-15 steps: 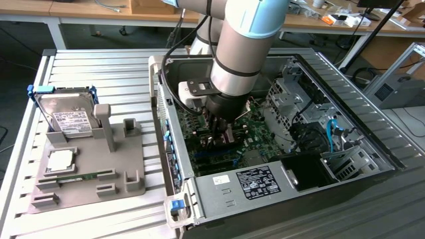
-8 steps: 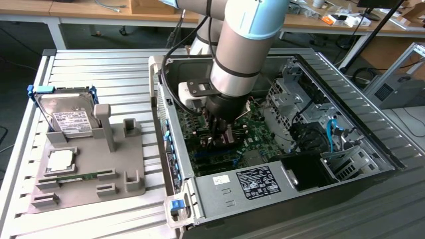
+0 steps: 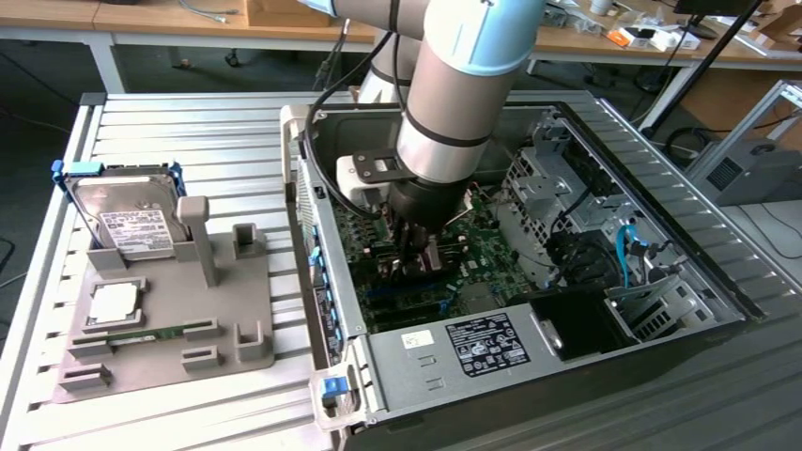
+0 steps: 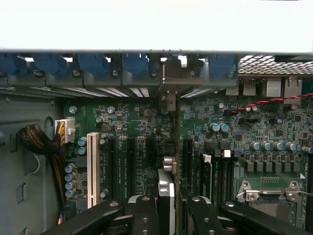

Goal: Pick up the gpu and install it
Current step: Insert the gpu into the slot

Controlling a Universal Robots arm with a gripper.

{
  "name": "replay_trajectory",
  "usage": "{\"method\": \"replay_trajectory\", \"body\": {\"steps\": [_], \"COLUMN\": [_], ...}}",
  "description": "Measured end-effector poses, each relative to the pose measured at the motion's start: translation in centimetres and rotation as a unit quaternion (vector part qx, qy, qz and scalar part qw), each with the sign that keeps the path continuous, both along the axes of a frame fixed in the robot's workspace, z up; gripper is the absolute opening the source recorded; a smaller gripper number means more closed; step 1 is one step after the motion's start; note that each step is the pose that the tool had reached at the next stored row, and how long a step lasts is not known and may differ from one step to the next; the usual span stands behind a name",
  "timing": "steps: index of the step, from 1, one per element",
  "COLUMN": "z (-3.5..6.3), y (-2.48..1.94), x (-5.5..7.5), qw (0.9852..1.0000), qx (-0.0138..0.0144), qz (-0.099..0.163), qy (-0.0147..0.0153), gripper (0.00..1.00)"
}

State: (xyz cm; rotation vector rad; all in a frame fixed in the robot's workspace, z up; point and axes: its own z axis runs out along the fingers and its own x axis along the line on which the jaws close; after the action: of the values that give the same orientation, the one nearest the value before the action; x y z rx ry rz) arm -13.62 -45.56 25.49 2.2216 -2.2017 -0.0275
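Note:
The gpu (image 4: pixel 166 196) is seen edge-on as a thin upright card with a silver end. It stands between my gripper's (image 4: pixel 170 204) two black fingers (image 4: pixel 145 210), which are shut on it. It hangs over the green motherboard (image 4: pixel 137 122), in line with the gap between the black expansion slots (image 4: pixel 131 166), and its far end reaches toward the case's rear wall (image 4: pixel 168 73). I cannot tell whether its edge sits in a slot. From the exterior view, my gripper (image 3: pixel 420 246) is down inside the open computer case (image 3: pixel 329 282).
A white slot (image 4: pixel 92 166) and a braided cable bundle (image 4: pixel 39 142) lie to one side, the processor socket (image 4: pixel 269 196) to the other. Outside the case, a grey fixture (image 3: pixel 176 329) holds a hard drive (image 3: pixel 126 221) and a RAM stick (image 3: pixel 150 334). The drive cage (image 3: pixel 551 188) flanks my arm.

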Motion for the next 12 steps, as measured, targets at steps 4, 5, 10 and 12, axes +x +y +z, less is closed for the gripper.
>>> {"method": "replay_trajectory", "body": {"steps": [4,5,10,12], "z": [-0.11,-0.15,-0.42,-0.44], "y": [-0.01,-0.01,-0.01,-0.01], "x": [0.01,0.01,0.00,0.00], "qw": [1.0000,1.0000,1.0000,1.0000], "qx": [0.0000,0.0000,-0.0001,0.0000], "qz": [0.000,0.000,0.000,0.000], "qy": [-0.0001,0.0000,0.0001,0.0001], "gripper": [0.27,0.27,0.27,0.27]}}
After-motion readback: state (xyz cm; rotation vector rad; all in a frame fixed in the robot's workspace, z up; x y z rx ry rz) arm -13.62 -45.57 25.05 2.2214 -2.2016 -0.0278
